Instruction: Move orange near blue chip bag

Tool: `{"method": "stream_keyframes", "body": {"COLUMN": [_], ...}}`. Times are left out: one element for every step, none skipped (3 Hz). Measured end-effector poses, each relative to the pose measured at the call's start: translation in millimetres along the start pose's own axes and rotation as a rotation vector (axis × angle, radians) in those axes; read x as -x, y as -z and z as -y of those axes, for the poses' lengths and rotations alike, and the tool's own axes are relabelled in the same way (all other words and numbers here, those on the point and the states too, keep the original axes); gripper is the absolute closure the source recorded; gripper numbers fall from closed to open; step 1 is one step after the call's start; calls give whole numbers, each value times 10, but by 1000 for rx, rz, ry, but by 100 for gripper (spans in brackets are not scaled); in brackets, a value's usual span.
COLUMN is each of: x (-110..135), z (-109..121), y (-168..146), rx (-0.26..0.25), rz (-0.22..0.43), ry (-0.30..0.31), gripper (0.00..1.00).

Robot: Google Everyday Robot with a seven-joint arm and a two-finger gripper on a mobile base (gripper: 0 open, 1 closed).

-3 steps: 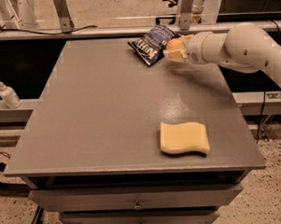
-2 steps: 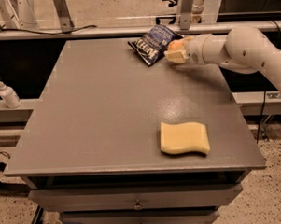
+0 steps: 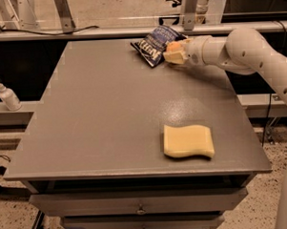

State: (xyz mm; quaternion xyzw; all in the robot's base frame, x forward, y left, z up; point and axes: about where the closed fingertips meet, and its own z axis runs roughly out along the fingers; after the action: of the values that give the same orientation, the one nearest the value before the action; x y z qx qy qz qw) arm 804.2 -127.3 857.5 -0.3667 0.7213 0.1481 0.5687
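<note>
The gripper [image 3: 177, 54] clasps the orange [image 3: 172, 47], pressed against the bag [image 3: 154, 43] just ahead of it. The sponge [image 3: 188, 141] lies well apart on the table [image 3: 100, 113] — a bottle [image 3: 8, 95] farther off.

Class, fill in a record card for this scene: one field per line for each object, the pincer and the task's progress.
table: grey, drawers below
blue chip bag: crinkled, lying at the table's far edge
orange: held at the pincer's tip, right beside the bag
pincer: far right of the table, closed on the orange
sponge: pale yellow, front right, apart from everything else
bottle: off the table, on the left ledge
progress: orange next to the bag, not yet released
</note>
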Motion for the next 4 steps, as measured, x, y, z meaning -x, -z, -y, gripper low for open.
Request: {"method": "stream_keyframes", "body": {"x": [8, -8, -26, -38], "z": [-5, -8, -9, -10], "y": [-39, -39, -32, -26], "rx": [11, 15, 18, 19], "rz": [-6, -15, -24, -31], "ry": [-20, -34, -42, -43], "gripper": [81, 59, 36, 13]}}
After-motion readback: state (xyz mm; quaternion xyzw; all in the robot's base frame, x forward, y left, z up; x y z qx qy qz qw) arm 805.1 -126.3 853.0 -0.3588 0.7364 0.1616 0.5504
